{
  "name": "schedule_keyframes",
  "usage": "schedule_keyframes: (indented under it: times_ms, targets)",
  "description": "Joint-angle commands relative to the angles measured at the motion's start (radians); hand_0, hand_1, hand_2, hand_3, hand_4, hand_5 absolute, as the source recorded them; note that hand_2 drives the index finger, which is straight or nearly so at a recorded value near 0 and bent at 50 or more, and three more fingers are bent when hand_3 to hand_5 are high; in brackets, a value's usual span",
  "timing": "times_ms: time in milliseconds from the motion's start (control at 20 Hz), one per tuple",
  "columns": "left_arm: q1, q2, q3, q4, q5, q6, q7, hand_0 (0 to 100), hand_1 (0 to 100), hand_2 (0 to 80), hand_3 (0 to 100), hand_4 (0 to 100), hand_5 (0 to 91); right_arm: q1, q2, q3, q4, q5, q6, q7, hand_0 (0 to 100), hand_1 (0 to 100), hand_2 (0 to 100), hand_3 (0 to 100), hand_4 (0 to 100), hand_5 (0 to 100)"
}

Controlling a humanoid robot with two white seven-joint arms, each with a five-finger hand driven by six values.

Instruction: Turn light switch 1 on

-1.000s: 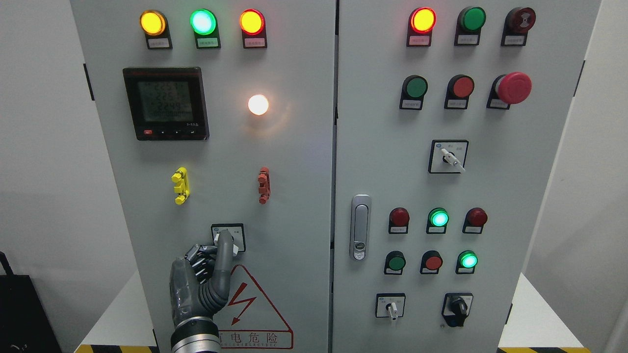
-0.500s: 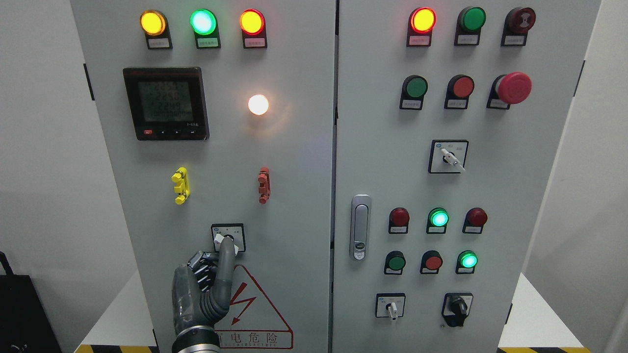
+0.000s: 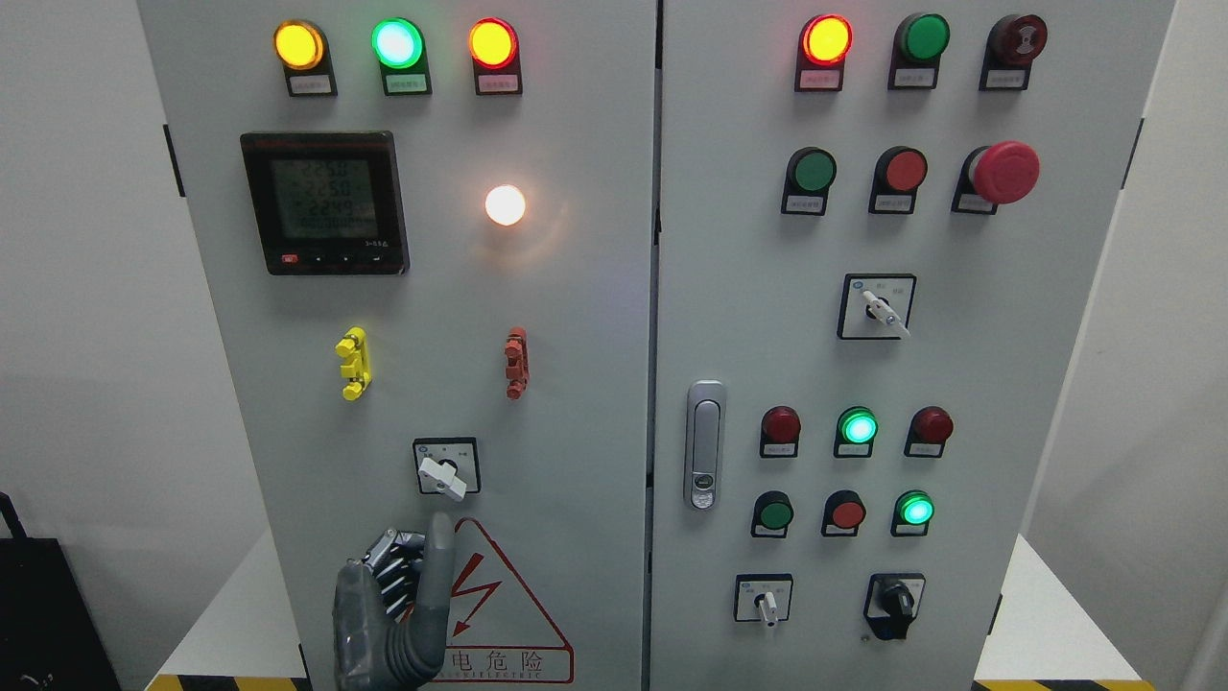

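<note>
A small rotary switch [image 3: 443, 474] with a white lever sits in a black-framed plate low on the left cabinet door [image 3: 576, 384]. Its lever points down to the right. A round white lamp [image 3: 505, 204] above it glows. My left hand [image 3: 398, 600] is below the switch, over the red warning triangle [image 3: 499, 605]. One finger points up, its tip a little under the switch and apart from it. The other fingers are curled. The hand holds nothing. The right hand is out of view.
The left door carries three lit lamps at the top [image 3: 396, 42], a black meter display [image 3: 324, 202], a yellow clip [image 3: 352, 363] and a red clip [image 3: 515, 362]. The right door holds a handle [image 3: 704, 444], several buttons, lamps and selector switches.
My left hand has dropped down from the rotary switch; the pointing fingertip that touched the lever now sits below it. The lamp stays lit.
</note>
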Motion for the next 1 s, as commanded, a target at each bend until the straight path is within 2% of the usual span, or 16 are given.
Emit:
schedule_keyframes:
  times_ms: [0, 100, 300, 500, 600, 650, 750, 950]
  targets:
    - [0.099, 0.020, 0.010, -0.003, -0.001, -0.065, -0.023, 9, 22, 65.0, 100, 100, 86.1, 0.000, 0.000, 0.000, 0.000, 0.000, 0.000, 0.001, 0, 0, 0, 0, 0, 0]
    - [0.148, 0.024, 0.020, 0.002, 0.000, -0.120, -0.036, 9, 21, 64.6, 100, 100, 86.1, 0.000, 0.000, 0.000, 0.000, 0.000, 0.000, -0.001, 0, 0, 0, 0, 0, 0]
    - [0.346, 0.064, 0.069, 0.071, 0.005, -0.355, -0.132, 8, 19, 63.6, 100, 100, 85.5, 0.000, -0.001, -0.001, 0.000, 0.000, 0.000, 0.001, 0, 0, 0, 0, 0, 0]
    - [0.477, 0.118, 0.169, 0.293, 0.080, -0.574, -0.169, 6, 15, 58.4, 100, 100, 83.7, 0.000, 0.000, 0.000, 0.000, 0.000, 0.000, -0.001, 0, 0, 0, 0, 0, 0]
    - [0.506, 0.136, 0.200, 0.429, 0.123, -0.680, -0.206, 5, 15, 55.8, 99, 100, 81.9, 0.000, 0.000, 0.000, 0.000, 0.000, 0.000, 0.001, 0, 0, 0, 0, 0, 0]
    - [0.517, 0.142, 0.210, 0.515, 0.135, -0.738, -0.217, 5, 15, 53.5, 94, 99, 80.4, 0.000, 0.000, 0.000, 0.000, 0.000, 0.000, 0.001, 0, 0, 0, 0, 0, 0]
    - [0.526, 0.148, 0.230, 0.705, 0.140, -0.839, -0.243, 6, 15, 50.9, 90, 97, 75.9, 0.000, 0.000, 0.000, 0.000, 0.000, 0.000, 0.001, 0, 0, 0, 0, 0, 0]
    - [0.529, 0.148, 0.235, 1.079, 0.144, -0.947, -0.306, 4, 10, 44.2, 82, 92, 68.7, 0.000, 0.000, 0.000, 0.000, 0.000, 0.000, 0.001, 0, 0, 0, 0, 0, 0]
